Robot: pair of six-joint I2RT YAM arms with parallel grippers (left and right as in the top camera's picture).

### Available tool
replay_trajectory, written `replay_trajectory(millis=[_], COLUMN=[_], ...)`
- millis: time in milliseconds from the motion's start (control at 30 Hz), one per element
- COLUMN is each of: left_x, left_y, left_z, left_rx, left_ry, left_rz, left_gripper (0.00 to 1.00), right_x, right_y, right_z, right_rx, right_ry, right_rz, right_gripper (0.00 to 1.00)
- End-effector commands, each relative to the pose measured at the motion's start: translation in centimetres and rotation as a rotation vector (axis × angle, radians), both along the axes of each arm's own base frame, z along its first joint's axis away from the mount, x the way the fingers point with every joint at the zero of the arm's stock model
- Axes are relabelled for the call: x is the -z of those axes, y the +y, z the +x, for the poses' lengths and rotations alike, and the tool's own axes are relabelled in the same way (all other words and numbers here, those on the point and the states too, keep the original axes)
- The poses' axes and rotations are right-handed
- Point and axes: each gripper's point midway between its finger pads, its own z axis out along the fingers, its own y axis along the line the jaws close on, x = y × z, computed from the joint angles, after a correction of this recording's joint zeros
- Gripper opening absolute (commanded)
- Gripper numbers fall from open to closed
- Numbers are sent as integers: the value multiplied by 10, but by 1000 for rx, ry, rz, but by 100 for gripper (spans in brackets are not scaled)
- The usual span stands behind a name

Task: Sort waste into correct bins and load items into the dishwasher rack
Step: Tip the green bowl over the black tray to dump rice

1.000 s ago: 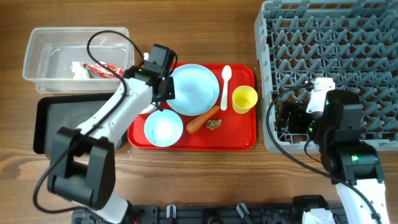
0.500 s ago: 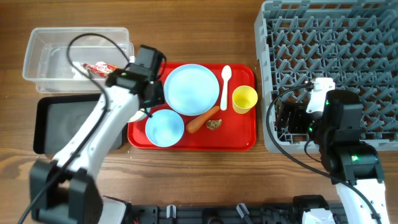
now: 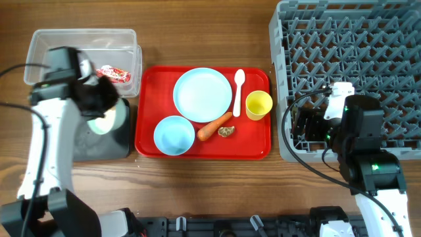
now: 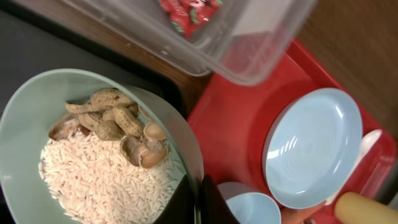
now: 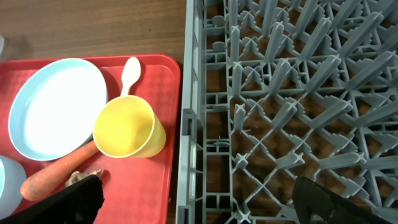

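My left gripper [image 3: 108,107] is shut on the rim of the pale green bowl [image 3: 102,122] and holds it over the black tray [image 3: 99,149]. In the left wrist view [image 4: 200,200] the bowl [image 4: 25,106] holds whitish rice [image 4: 99,177] and brown shells. The clear tub [image 3: 82,39] holds the red wrapper [image 3: 113,74]; the tissue is hidden. On the red tray [image 3: 148,148] lie the pale blue plate [image 3: 202,94], light blue bowl [image 3: 173,135], white spoon [image 3: 239,92], yellow cup [image 3: 258,105], carrot [image 3: 214,127] and brownish lump [image 3: 227,131]. My right gripper [image 5: 202,202] is open and empty at the grey rack's [image 3: 348,66] left edge.
The left arm crosses the clear tub's front edge. The rack's left wall [image 5: 193,124] stands close beside the red tray's right rim [image 5: 174,155]. Bare wooden table [image 3: 210,33] lies behind the red tray.
My left arm has carried the green bowl leftward from the red tray's left edge to above the black tray. The right arm has not moved.
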Motion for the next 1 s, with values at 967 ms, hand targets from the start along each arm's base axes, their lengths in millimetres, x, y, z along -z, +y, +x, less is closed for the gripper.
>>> replay_trajectory(millis=[967], left_x=[-9], left_y=[67], left_z=[-14], left_rx=[-138], left_ry=[-337], left_rz=[-908], left_gripper=[4], right_x=[-6], right_y=[2], right_z=[5], right_rx=[5], right_ry=[-4], right_rz=[18], right_gripper=[100])
